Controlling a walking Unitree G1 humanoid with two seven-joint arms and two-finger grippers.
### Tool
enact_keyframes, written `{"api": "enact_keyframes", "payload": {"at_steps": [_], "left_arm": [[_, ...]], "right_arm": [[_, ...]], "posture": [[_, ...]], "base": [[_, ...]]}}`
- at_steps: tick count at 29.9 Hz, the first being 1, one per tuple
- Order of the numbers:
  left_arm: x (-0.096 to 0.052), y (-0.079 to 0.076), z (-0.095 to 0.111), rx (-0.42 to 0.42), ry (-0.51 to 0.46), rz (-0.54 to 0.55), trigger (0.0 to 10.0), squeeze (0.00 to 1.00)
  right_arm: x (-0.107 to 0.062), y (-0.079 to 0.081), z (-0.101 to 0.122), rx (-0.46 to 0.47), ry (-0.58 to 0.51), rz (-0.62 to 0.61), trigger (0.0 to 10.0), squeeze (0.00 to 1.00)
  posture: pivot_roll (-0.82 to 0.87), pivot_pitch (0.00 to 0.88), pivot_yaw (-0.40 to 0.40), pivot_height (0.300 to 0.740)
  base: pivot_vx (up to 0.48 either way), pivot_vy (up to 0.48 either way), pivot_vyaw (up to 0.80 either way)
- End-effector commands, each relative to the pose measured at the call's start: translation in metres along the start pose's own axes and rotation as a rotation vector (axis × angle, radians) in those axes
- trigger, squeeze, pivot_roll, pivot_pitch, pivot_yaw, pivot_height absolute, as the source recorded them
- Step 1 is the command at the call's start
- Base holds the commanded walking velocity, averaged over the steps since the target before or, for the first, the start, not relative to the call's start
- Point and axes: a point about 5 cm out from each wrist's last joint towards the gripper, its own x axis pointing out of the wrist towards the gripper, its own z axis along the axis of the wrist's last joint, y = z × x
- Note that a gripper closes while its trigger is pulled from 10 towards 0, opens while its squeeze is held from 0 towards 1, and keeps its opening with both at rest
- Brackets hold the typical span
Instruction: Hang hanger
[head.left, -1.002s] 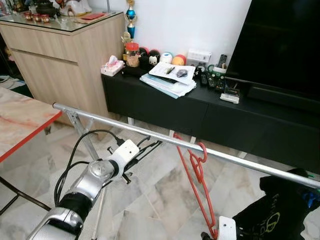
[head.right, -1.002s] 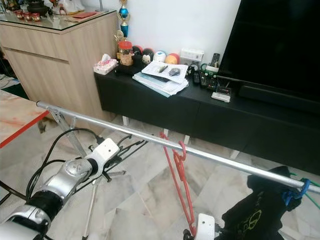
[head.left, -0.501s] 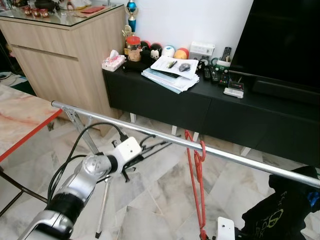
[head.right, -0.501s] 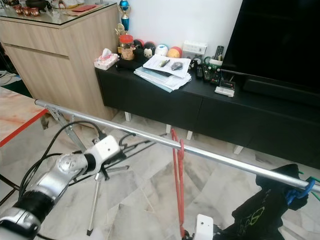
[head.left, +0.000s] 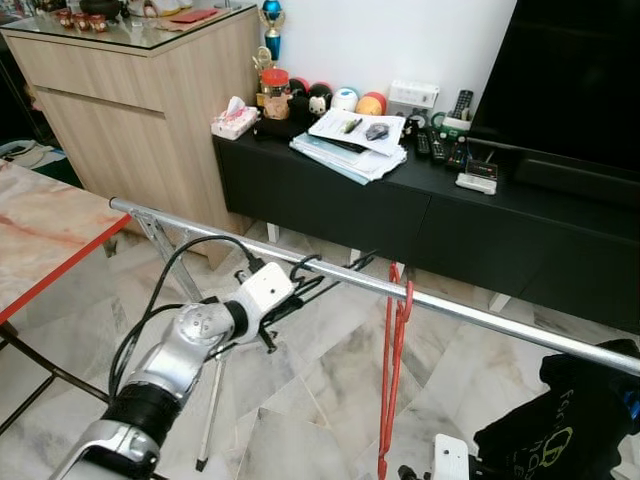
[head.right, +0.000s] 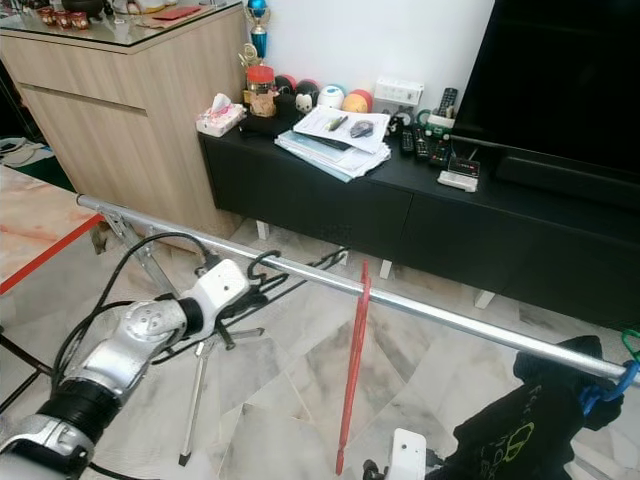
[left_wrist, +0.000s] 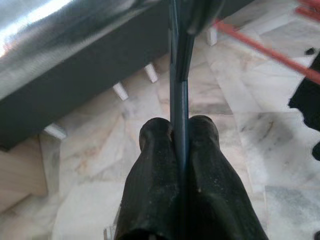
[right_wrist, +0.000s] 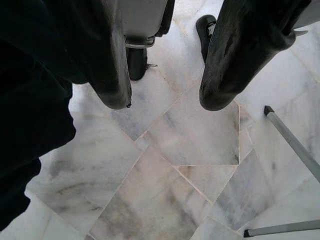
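Marble floor w/ steel rail across; left arm stretched fwd, left pincer clamped on black hanger at rail. Red hanger hangs. Right pincer low, wide apart.

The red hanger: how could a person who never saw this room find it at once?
Find the long silver rail crossing in front of the black TV cabinet. Near its middle hangs the red hanger, thin and bare. The dark hanger beside it is in the left gripper's fingers.
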Motion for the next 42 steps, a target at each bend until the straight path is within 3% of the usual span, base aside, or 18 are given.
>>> {"api": "enact_keyframes", "payload": {"at_steps": [1,5,9,14,17,21,26,32,37,42], "left_arm": [[0.002,0.007,-0.003,-0.019,0.053,0.051,10.0,0.0],[0.006,0.01,-0.005,-0.063,0.086,0.087,10.0,0.0],[0.011,0.011,-0.003,-0.172,0.078,0.132,10.0,0.0],[0.015,0.009,-0.005,-0.222,0.092,0.136,10.0,0.0],[0.014,0.01,-0.006,-0.228,0.097,0.143,10.0,0.0],[0.007,0.007,-0.023,-0.319,0.144,0.139,10.0,0.0],[0.004,0.001,-0.038,-0.337,0.223,0.116,10.0,0.0],[0.005,-0.003,-0.042,-0.346,0.261,0.095,10.0,0.0],[0.005,-0.006,-0.043,-0.35,0.268,0.079,10.0,0.0],[-0.006,-0.008,-0.048,-0.321,0.261,0.042,10.0,0.0]], "right_arm": [[0.0,-0.001,-0.001,0.011,-0.001,-0.009,10.0,0.0],[0.0,-0.001,-0.001,0.01,0.0,-0.011,10.0,0.0],[0.0,-0.001,-0.001,0.008,0.0,-0.012,10.0,0.0],[0.0,-0.001,0.0,0.008,-0.001,-0.015,10.0,0.0],[0.0,-0.001,0.0,0.009,0.0,-0.016,10.0,0.0],[0.0,-0.001,0.0,0.008,0.002,-0.014,10.0,0.0],[0.0,-0.001,0.0,0.006,0.003,-0.012,10.0,0.0],[0.0,-0.001,-0.001,0.008,0.005,-0.014,10.0,0.0],[0.0,-0.001,-0.001,0.008,0.005,-0.014,10.0,0.0],[0.0,-0.001,-0.001,0.009,0.006,-0.016,10.0,0.0]], "posture": [[0.12,0.096,-0.007,0.74],[0.12,0.095,-0.006,0.74],[0.12,0.094,-0.006,0.74],[0.11,0.093,-0.006,0.74],[0.11,0.094,-0.004,0.74],[0.12,0.096,-0.005,0.74],[0.12,0.095,-0.003,0.74],[0.12,0.095,-0.002,0.74],[0.12,0.1,0.0,0.74],[0.13,0.103,0.004,0.74]], "base": [[0.0,0.0,0.0],[0.0,0.0,0.0],[0.0,0.0,0.0],[0.0,0.0,0.0],[0.0,0.0,0.0],[0.0,0.0,0.0],[0.0,0.0,0.0],[0.0,0.0,0.0],[0.0,0.0,0.0],[0.0,0.0,0.0]]}}
